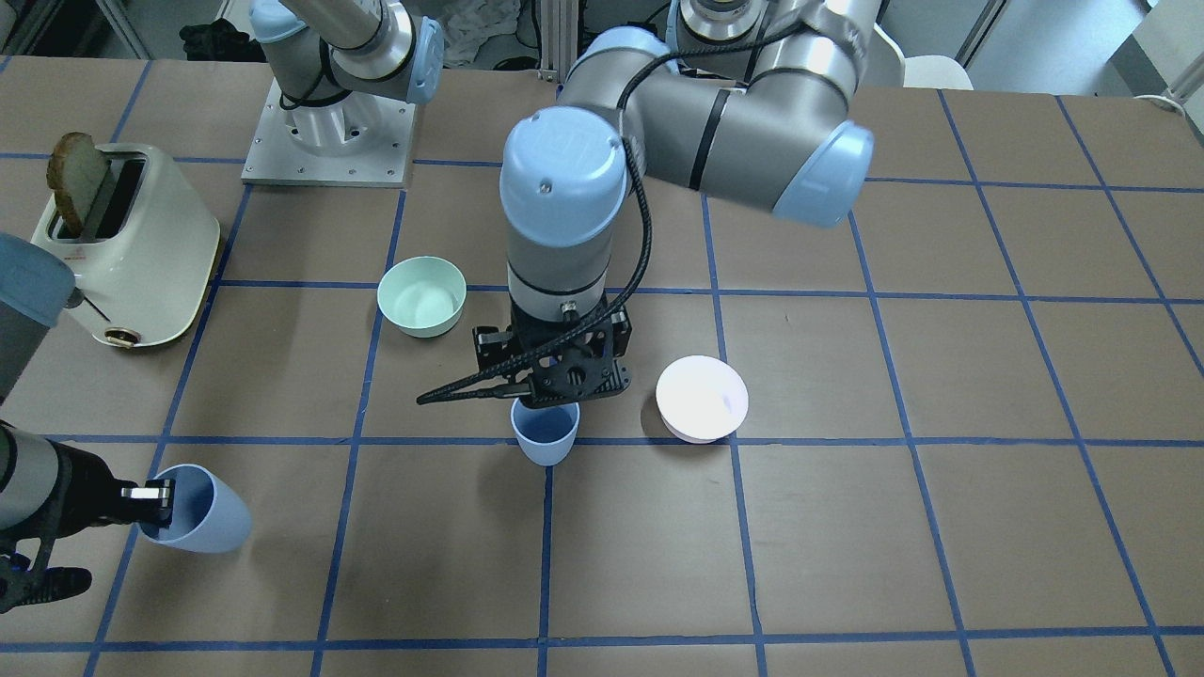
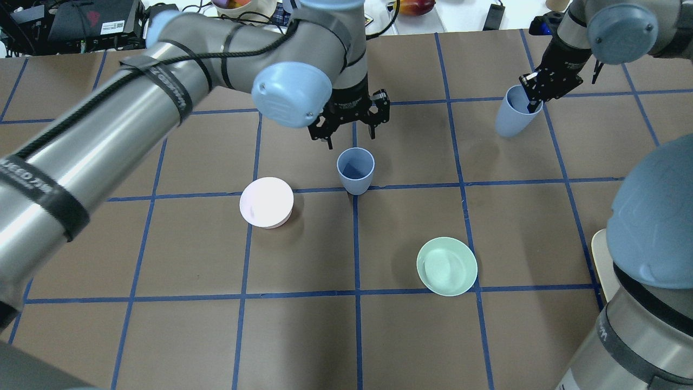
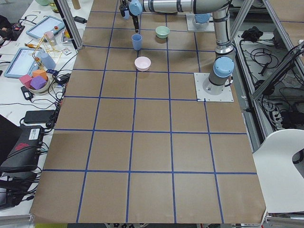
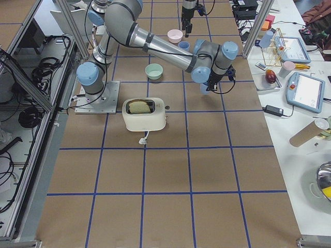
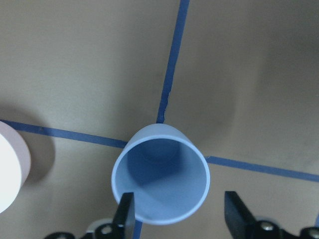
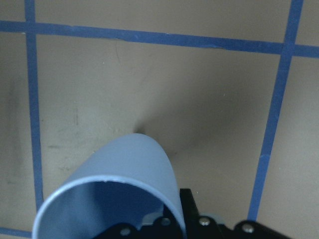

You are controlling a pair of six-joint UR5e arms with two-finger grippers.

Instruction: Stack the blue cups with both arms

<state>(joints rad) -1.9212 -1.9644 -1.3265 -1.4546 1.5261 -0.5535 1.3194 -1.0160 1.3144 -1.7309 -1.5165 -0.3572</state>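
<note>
1. Overhead exterior: the centre cup [image 2: 355,172] stands upright, mouth up, on a tape crossing of the counter [image 2: 178,249]. It sits between the pink bowl [image 2: 266,202] and the green bowl [image 2: 446,265] and touches neither.
2. The left jaws hang just above and beyond that cup, spread wide with nothing in them. In the left wrist view the cup lies off-centre between them: one finger [image 5: 125,214] overlaps the rim's edge and the other [image 5: 238,214] is well outside it.
3. The held cup [image 2: 511,116] is at the far right, well apart from the first. It is tilted, and the right jaws pinch its rim with one finger inside the mouth and one outside. You cannot tell whether its base is clear of the counter.
4. Handling, as a judgement: expect light, thin moulded plastic, smooth and a bit slick, unlikely to break. The wall will probably flex if you squeeze hard.
5. The taper matters. A grip across the body will tend to slide toward the narrow base, so a pinch on the rim wall looks the surer hold.
6. An empty cup this light will skid or tip at a nudge. Watch the centre cup when you bring the other over it, and consider steadying it at the rim with the left jaws.
7. The held cup needs to be squared upright before nesting, or rim will catch on rim.
</note>
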